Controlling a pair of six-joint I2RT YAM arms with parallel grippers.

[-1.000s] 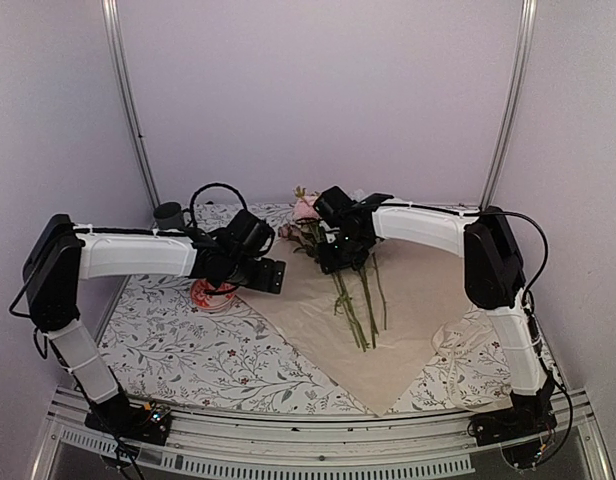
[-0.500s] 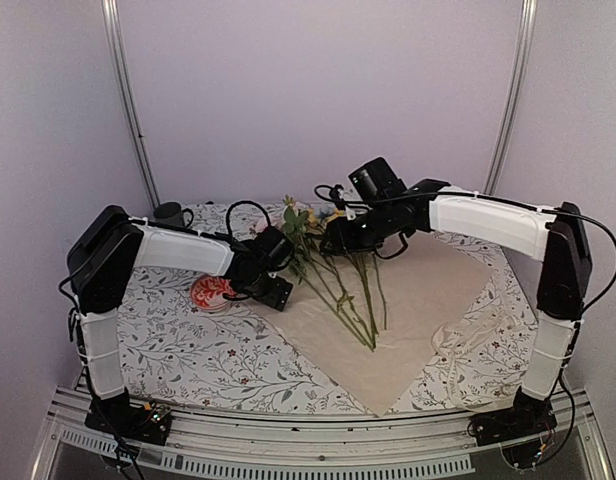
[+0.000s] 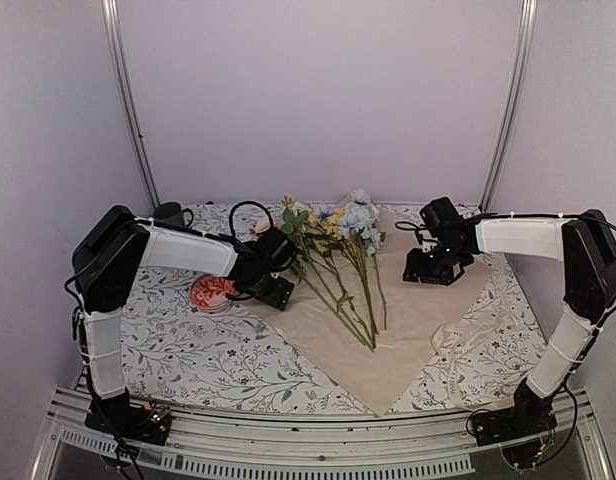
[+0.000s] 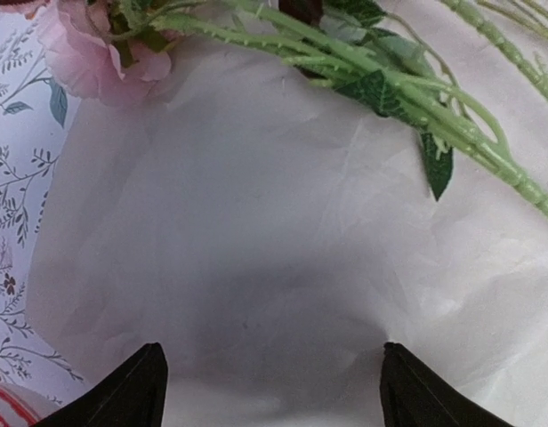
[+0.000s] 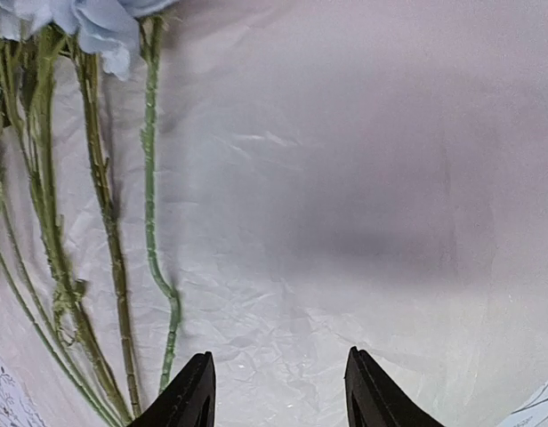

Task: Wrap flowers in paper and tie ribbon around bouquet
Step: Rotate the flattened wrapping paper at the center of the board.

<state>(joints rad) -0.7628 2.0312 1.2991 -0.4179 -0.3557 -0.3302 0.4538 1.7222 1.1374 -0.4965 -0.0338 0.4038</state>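
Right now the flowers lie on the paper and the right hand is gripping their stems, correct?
Not quite. The flowers do lie on the paper, but the right hand grips nothing: the right wrist view shows its fingers apart over bare paper, beside the stems.

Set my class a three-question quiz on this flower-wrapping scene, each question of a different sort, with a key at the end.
1. True or false: the paper is already wrapped round the stems of the flowers.
2. What is between the fingers of the left gripper? A: a pink bloom. B: a folded edge of the paper. C: nothing.
3. Name the object that sits just beyond the paper's left corner, beside the left gripper.

Key
1. False: the paper lies spread flat with the flowers on top of it.
2. C: the fingers stand apart above the sheet.
3. The red-and-white dish.
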